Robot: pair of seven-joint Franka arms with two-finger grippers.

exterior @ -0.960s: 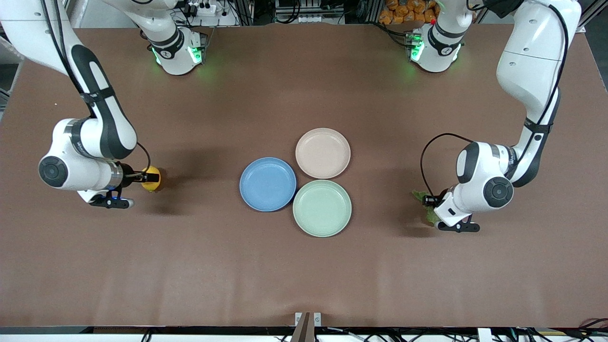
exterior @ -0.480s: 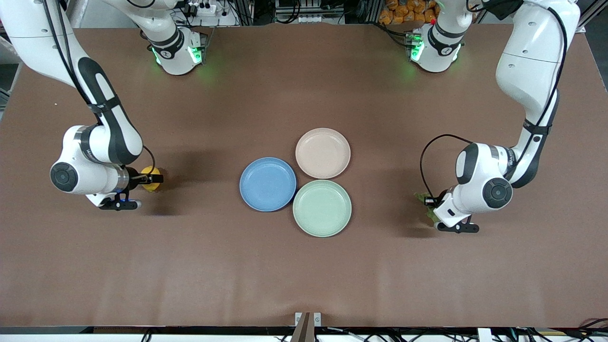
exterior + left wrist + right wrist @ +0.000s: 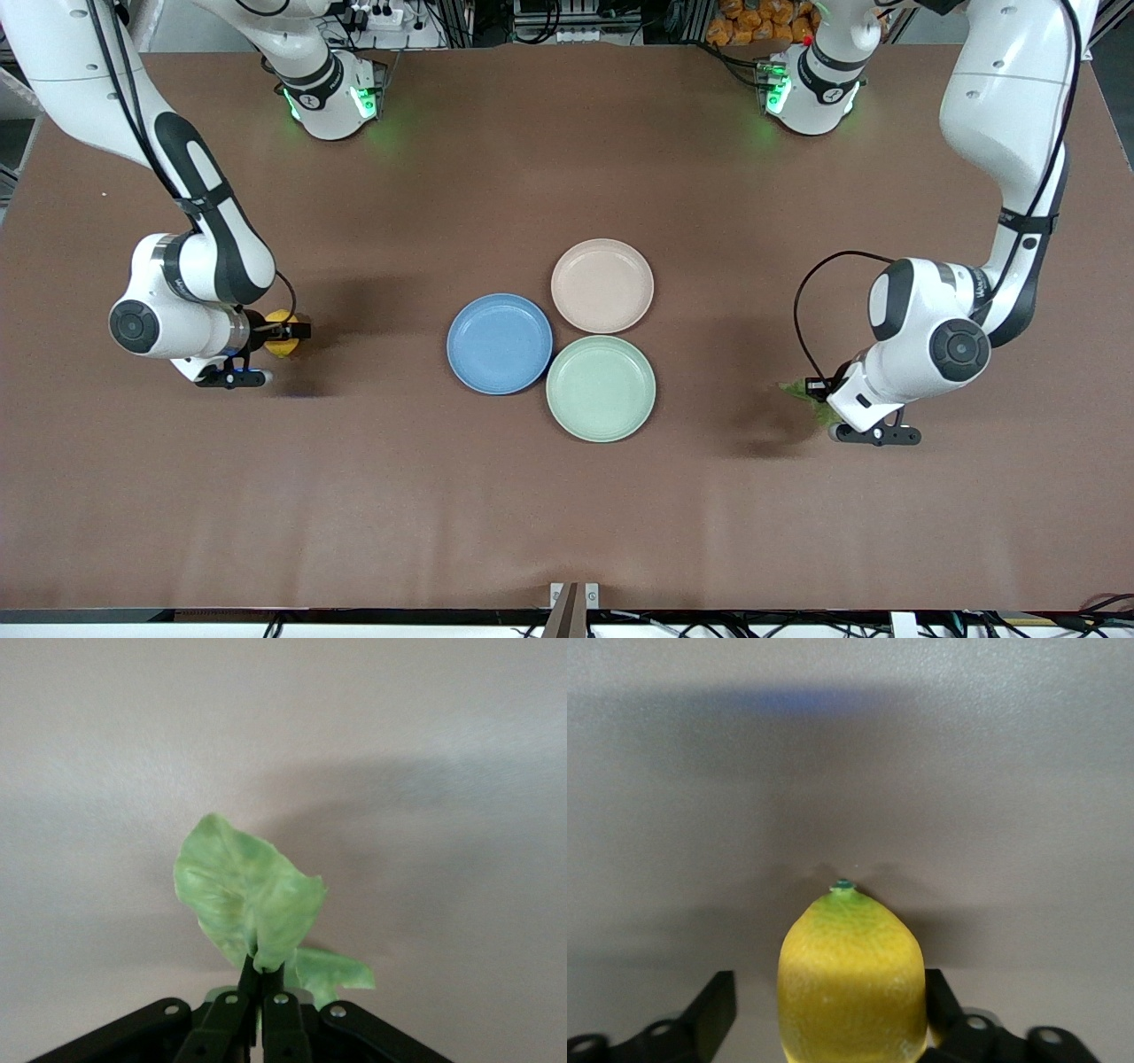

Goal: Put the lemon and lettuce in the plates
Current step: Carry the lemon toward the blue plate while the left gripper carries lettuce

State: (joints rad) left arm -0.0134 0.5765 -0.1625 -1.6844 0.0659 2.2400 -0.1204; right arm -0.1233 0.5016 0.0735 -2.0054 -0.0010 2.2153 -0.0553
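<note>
The yellow lemon (image 3: 283,346) lies on the table toward the right arm's end. My right gripper (image 3: 296,331) is open around it. In the right wrist view the lemon (image 3: 850,979) touches one finger (image 3: 943,1001), with a gap to the other. My left gripper (image 3: 820,390) is shut on the green lettuce (image 3: 800,388) and holds it just above the table toward the left arm's end. In the left wrist view the leaf (image 3: 248,895) sticks out from my left gripper (image 3: 266,979). The blue plate (image 3: 500,344) and the beige-pink plate (image 3: 602,285) sit mid-table, both empty.
A pale mint-green plate (image 3: 601,388) touches the other two and is nearest the front camera. The brown table (image 3: 567,514) stretches wide between each gripper and the plates.
My right gripper has come down around the lemon, which stayed put. My left gripper has carried the lettuce a little toward the left arm's end of the table.
</note>
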